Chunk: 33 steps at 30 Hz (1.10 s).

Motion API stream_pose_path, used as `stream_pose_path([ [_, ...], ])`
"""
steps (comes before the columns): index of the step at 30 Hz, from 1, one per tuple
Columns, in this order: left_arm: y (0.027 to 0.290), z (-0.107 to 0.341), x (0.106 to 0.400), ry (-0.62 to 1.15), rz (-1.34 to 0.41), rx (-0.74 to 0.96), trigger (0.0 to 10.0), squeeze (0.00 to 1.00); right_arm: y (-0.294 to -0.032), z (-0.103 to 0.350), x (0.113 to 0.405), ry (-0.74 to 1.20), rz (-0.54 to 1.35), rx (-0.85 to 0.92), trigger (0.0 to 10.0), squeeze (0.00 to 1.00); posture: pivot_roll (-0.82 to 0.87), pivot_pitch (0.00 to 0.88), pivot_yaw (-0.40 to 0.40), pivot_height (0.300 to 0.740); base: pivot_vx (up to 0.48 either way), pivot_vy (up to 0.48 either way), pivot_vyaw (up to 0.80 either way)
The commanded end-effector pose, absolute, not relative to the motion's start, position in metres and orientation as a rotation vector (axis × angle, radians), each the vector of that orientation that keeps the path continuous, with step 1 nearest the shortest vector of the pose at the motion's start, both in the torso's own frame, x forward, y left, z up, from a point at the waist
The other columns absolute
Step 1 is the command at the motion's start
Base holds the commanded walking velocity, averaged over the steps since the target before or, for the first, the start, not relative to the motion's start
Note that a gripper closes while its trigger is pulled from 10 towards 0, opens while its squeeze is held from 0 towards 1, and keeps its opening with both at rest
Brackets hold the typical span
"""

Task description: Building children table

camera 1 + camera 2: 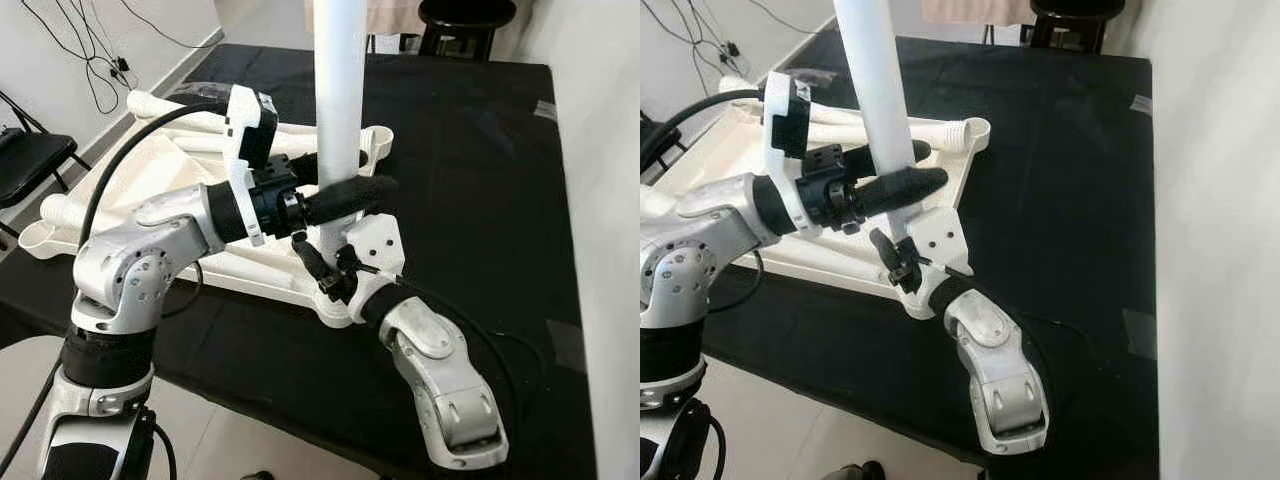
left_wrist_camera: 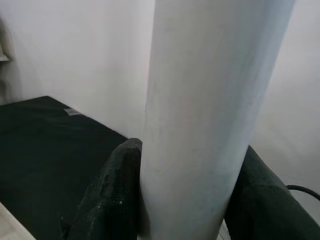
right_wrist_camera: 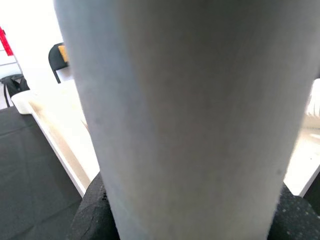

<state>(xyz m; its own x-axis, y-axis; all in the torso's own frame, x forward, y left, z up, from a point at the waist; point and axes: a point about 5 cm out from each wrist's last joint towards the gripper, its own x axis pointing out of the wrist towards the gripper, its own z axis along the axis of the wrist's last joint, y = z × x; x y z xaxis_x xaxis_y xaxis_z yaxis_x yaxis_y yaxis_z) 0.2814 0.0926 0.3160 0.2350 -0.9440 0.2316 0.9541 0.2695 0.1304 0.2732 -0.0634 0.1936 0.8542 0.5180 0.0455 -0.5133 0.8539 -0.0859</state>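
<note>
- I see the white table leg (image 1: 340, 90) standing upright at the near right corner of the overturned white tabletop (image 1: 150, 165), which lies on a black-covered table.
- My left gripper (image 1: 345, 180) reaches in from the left and is clamped across the leg — one black finger (image 2: 107, 200) on either side of it in the left wrist view, both pressed to the white tube.
- My right gripper (image 1: 325, 262) comes up from below, at the foot of the leg just above the corner socket (image 1: 375, 240). In the right wrist view the tube sits right between the dark pads (image 3: 92, 210), so I read it as gripping the leg too, lower down than the left.
- Two more white legs (image 1: 200, 105) lie flat on the underside of the tabletop, behind my left forearm; one threaded end (image 1: 955, 130) points toward the far right corner.
- A black chair (image 1: 30, 155) stands off the table at the left, near some cables (image 1: 100, 60) by the wall.
- Beyond the far edge of the table stands a dark stool (image 1: 465, 20).
</note>
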Motion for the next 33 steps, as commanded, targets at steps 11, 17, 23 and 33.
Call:
stream_pose_path([
  [11,0.085,0.311,0.273,-0.273,-1.399,-0.026,0.0,0.00,-0.094,0.194,0.316,-0.036,1.036,-0.057,10.0,0.00,0.02,0.160,0.068,0.740,0.000,0.000,0.00],
  [17,0.083,0.312,0.272,-0.275,-1.410,-0.022,0.0,0.00,-0.097,0.209,0.334,-0.034,1.228,-0.095,10.0,0.00,0.02,0.160,0.071,0.740,0.000,0.000,0.00],
  [23,0.081,0.313,0.271,-0.281,-1.415,-0.025,0.0,0.00,-0.087,0.219,0.348,-0.047,1.336,0.007,10.0,0.00,0.02,0.162,0.073,0.740,0.000,0.000,0.00],
  [33,0.079,0.312,0.271,-0.295,-1.408,-0.050,0.0,0.00,-0.083,0.220,0.350,-0.051,1.511,-0.025,0.0,0.00,0.02,0.171,0.067,0.740,0.000,0.000,0.00],
])
